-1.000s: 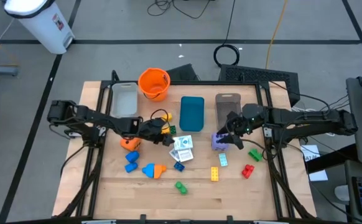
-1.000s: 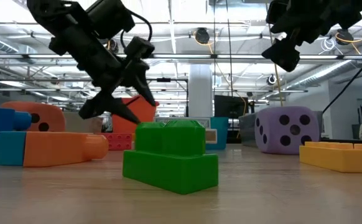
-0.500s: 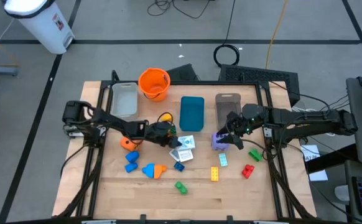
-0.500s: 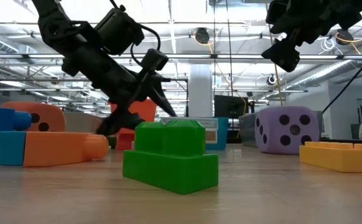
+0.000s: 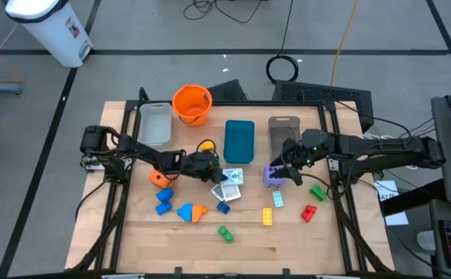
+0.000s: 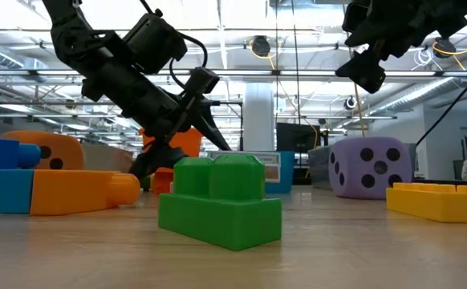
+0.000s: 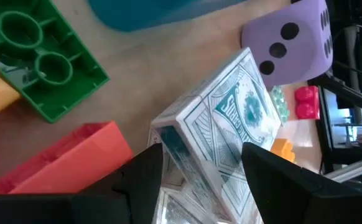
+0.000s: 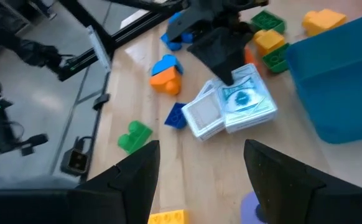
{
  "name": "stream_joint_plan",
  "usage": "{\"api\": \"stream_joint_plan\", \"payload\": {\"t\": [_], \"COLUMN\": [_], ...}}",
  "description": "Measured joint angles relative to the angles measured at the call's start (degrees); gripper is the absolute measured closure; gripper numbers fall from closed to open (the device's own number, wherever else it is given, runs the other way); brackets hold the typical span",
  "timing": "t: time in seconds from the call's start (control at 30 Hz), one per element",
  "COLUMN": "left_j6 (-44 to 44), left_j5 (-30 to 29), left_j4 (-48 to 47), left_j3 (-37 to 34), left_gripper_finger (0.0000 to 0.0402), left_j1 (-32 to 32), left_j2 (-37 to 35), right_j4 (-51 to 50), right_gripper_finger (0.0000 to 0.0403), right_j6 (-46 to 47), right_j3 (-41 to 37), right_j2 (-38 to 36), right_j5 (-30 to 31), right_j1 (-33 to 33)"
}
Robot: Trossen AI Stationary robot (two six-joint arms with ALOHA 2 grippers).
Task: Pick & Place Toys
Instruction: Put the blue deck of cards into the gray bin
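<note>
A stack of white printed card boxes [image 5: 229,183] lies on the table's middle; it also shows in the left wrist view [image 7: 231,118] and the right wrist view [image 8: 231,106]. My left gripper [image 5: 216,174] is low at the stack's left side, open, with one finger on either side of the top box's near corner [image 7: 203,155]. My right gripper [image 5: 291,172] is open and empty [image 8: 201,149], hovering above the purple die [image 5: 273,177]. The die rests on the table right of the cards. Green [image 7: 41,68] and red [image 7: 75,162] bricks lie beside my left gripper. My left gripper has its fingers [image 7: 143,174] slanting down from the table's left, on either side of the top card box's corner [image 7: 181,134]. I cannot tell whether they touch it. The box lies on the stack.
An orange bucket [image 5: 191,104], a grey tray [image 5: 155,122], a teal tray [image 5: 239,141] and a brown tray [image 5: 284,132] stand along the far side. An orange die [image 5: 161,179] and loose bricks [image 5: 225,232] [image 5: 266,216] [image 5: 309,213] lie toward the near side.
My left gripper has gone toward the table's right and down, away from the bricks by the orange die to the stack of card boxes. It has stayed open. The right arm has kept still.
</note>
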Motion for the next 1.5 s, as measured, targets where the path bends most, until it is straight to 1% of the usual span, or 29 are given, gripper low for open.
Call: {"api": "stream_joint_plan", "payload": {"t": [0.1,0.37,0.43,0.5,0.67,0.77,0.87,1.0,1.17,1.27,1.4,1.5], "left_j6": [0.0,1.1,1.3,2.0,3.3,3.3,3.6,3.7,4.0,6.0,11.6,16.5], "left_j5": [-0.7,-0.7,-0.6,-0.4,0.5,2.1,4.1,6.6,7.0,6.8,5.1,3.4], "left_j4": [0.0,0.7,1.1,2.2,5.8,7.6,9.6,16.2,21.2,22.5,19.0,9.4], "left_j3": [0.0,0.0,0.1,0.1,0.0,0.0,0.0,0.0,0.9,2.2,3.7,5.9], "left_gripper_finger": [0.0191,0.0294,0.0313,0.0324,0.0320,0.0317,0.0327,0.0335,0.0334,0.0334,0.0335,0.0335], "left_j1": [0.1,1.1,1.4,1.7,2.5,2.6,2.5,2.1,1.7,1.7,2.3,3.6], "left_j2": [0.0,-0.1,-0.1,-0.1,-0.1,0.0,-0.4,-0.4,-0.7,-2.8,-8.3,-14.6], "right_j4": [0.0,0.0,0.0,0.0,0.0,0.0,0.0,0.0,0.0,0.0,0.7,1.3], "right_gripper_finger": [0.0177,0.0177,0.0177,0.0177,0.0177,0.0177,0.0177,0.0177,0.0177,0.0177,0.0177,0.0177], "right_j6": [-0.4,-0.8,-1.0,-1.0,-1.0,-1.1,-1.2,-1.4,-1.4,-1.4,-1.4,-1.4], "right_j3": [0.0,0.0,0.0,0.0,0.0,0.0,0.0,0.0,0.0,0.0,0.0,0.0], "right_j2": [0.0,0.0,0.0,0.0,0.0,0.0,0.0,0.0,0.0,0.0,0.0,0.0], "right_j5": [0.2,0.3,0.3,0.3,0.3,0.3,0.4,0.4,0.6,0.6,0.7,2.0], "right_j1": [0.0,0.0,0.0,0.0,0.0,0.0,0.0,0.0,0.0,0.0,-0.1,-0.2]}}
